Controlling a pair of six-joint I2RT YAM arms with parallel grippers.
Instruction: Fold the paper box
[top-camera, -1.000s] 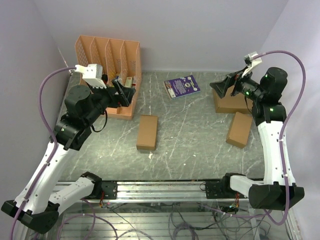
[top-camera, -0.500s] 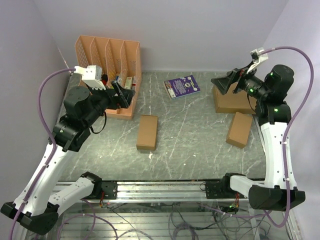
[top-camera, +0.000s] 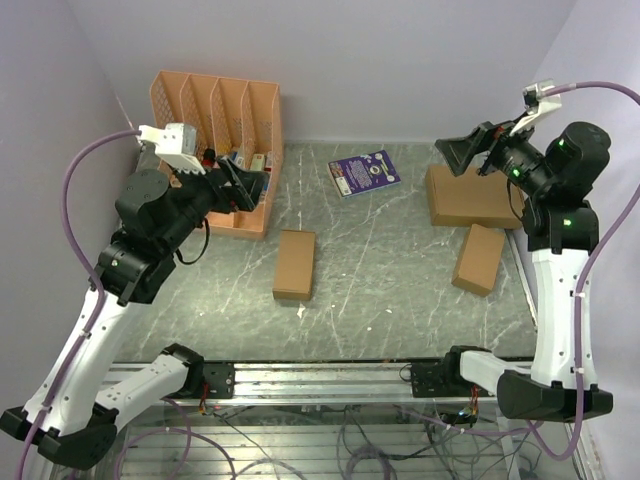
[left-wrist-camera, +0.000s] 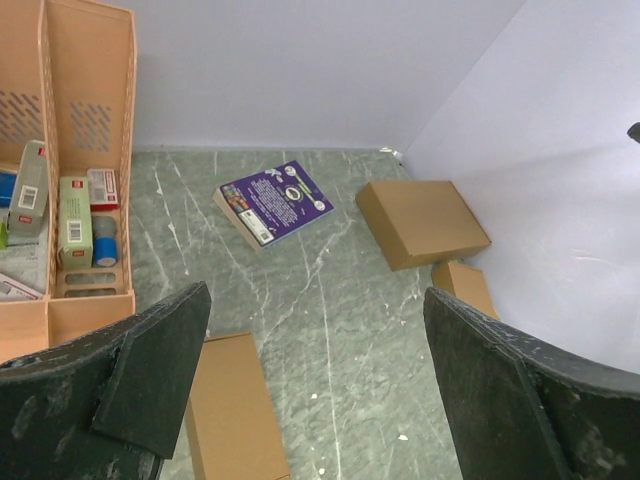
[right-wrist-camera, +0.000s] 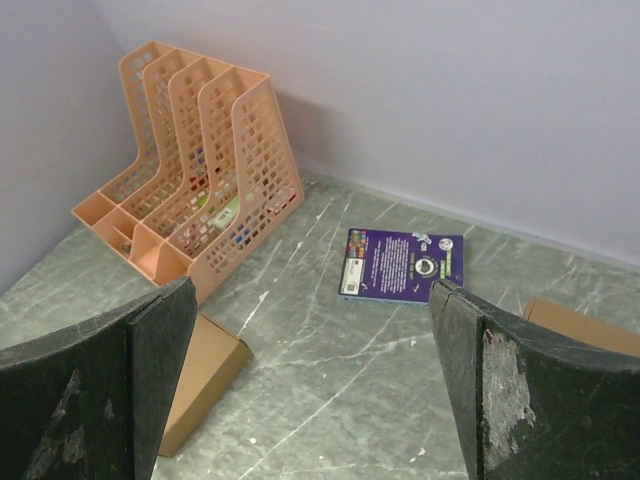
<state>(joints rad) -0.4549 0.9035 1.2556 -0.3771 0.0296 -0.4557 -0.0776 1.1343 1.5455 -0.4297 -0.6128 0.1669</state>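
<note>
The paper box (top-camera: 294, 263) is a small slim brown carton lying flat in the middle of the table. It also shows in the left wrist view (left-wrist-camera: 232, 405) and in the right wrist view (right-wrist-camera: 200, 380). My left gripper (top-camera: 245, 185) is open and empty, raised above the table to the left of the box, near the orange organizer. In its own view, the left gripper (left-wrist-camera: 315, 295) has its jaws wide apart. My right gripper (top-camera: 465, 158) is open and empty, held high at the back right, far from the box. Its jaws also stand wide apart in its own view (right-wrist-camera: 312, 285).
An orange file organizer (top-camera: 215, 140) with small items stands at the back left. A purple book (top-camera: 364, 172) lies at the back centre. A larger brown cardboard box (top-camera: 472, 196) lies at the back right, with a second small brown carton (top-camera: 479, 258) just in front of it.
Both arms have drawn back and up. The right gripper moved right and away from the large box. The left gripper shifted slightly up and left. The cartons have not moved.
</note>
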